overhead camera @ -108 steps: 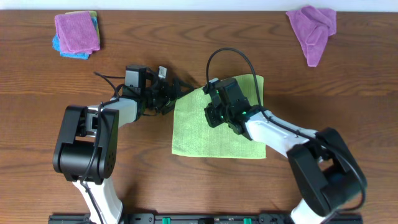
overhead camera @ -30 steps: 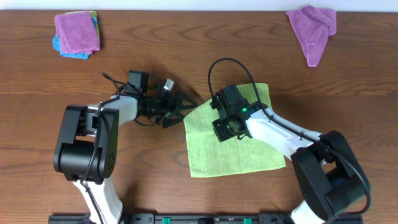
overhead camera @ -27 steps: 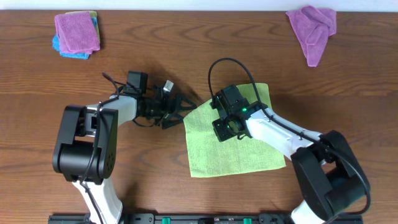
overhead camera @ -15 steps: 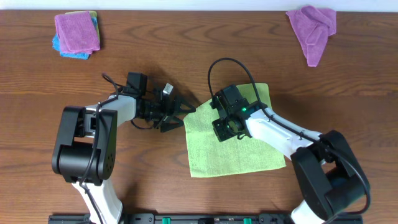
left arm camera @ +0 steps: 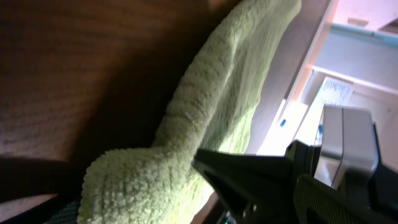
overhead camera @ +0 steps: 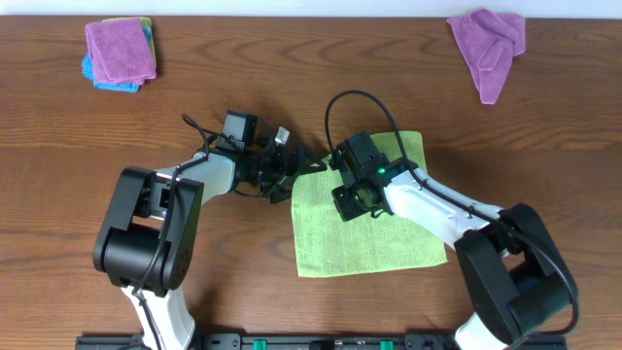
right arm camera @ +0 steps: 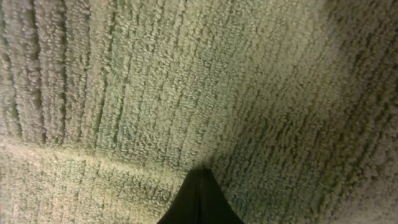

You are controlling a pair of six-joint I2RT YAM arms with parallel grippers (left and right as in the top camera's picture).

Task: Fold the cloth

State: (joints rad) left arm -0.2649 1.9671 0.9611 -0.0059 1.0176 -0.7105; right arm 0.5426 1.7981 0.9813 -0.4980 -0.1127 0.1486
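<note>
Cloth [overhead camera: 369,233] lies flat at centre of table [overhead camera: 554,136], not yet folded. Right gripper [right arm camera: 200,190]: jaws together, tips pressed on cloth near its upper left, likely pinning it against sliding. Left gripper [overhead camera: 297,175]: jaws wide apart at cloth's left corner, seemingly straddling edge for pick-up; contact unclear. No containers in view.

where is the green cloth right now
Overhead view: the cloth lies centre-right on the table, under the right gripper, the left gripper at its upper-left corner.

One green cloth [overhead camera: 360,233], three other cloths [overhead camera: 120,49] [overhead camera: 489,44] [overhead camera: 97,76]
</note>
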